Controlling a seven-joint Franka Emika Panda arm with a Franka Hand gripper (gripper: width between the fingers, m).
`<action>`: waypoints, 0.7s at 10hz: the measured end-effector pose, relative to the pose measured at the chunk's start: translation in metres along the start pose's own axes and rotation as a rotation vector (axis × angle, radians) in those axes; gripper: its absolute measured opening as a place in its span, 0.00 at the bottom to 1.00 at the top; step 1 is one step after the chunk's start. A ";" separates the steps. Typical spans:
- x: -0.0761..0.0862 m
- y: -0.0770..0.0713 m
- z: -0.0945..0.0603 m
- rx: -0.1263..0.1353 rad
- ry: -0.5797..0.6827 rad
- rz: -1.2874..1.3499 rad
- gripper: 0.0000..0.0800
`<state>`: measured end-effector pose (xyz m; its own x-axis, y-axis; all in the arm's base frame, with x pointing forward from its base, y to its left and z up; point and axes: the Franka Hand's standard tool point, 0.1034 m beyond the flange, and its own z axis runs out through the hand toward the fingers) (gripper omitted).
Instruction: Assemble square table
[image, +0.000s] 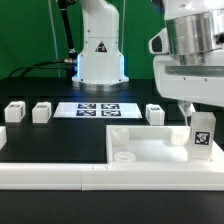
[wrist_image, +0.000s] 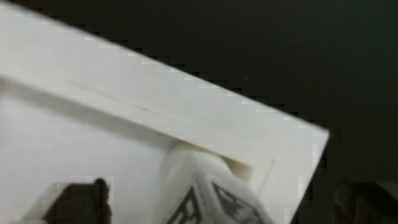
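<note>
The square tabletop (image: 150, 142) is a white slab with a raised rim, lying at the exterior view's right; a round hole (image: 122, 156) shows near its front left corner. My gripper (image: 198, 118) is open around a white leg (image: 203, 137) bearing a marker tag, standing upright on the slab's right corner. In the wrist view the leg (wrist_image: 205, 190) sits between the dark fingers (wrist_image: 80, 203), just inside the slab's rim corner (wrist_image: 267, 130). The leg touches the slab. Three loose legs (image: 15, 111), (image: 41, 112), (image: 153, 113) stand behind on the black table.
The long white L-shaped rail (image: 50, 172) runs along the front and up the left side. The marker board (image: 98, 110) lies flat at the back middle. The robot's white base (image: 100, 50) stands behind it, with black cables to its left.
</note>
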<state>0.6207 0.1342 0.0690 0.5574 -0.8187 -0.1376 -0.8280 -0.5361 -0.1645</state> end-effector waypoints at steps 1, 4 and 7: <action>0.001 -0.001 0.000 0.003 0.002 -0.057 0.80; 0.004 0.002 0.000 -0.004 -0.001 -0.335 0.81; 0.023 0.008 -0.005 -0.045 0.026 -0.693 0.81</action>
<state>0.6266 0.1102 0.0693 0.9572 -0.2892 0.0078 -0.2840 -0.9445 -0.1651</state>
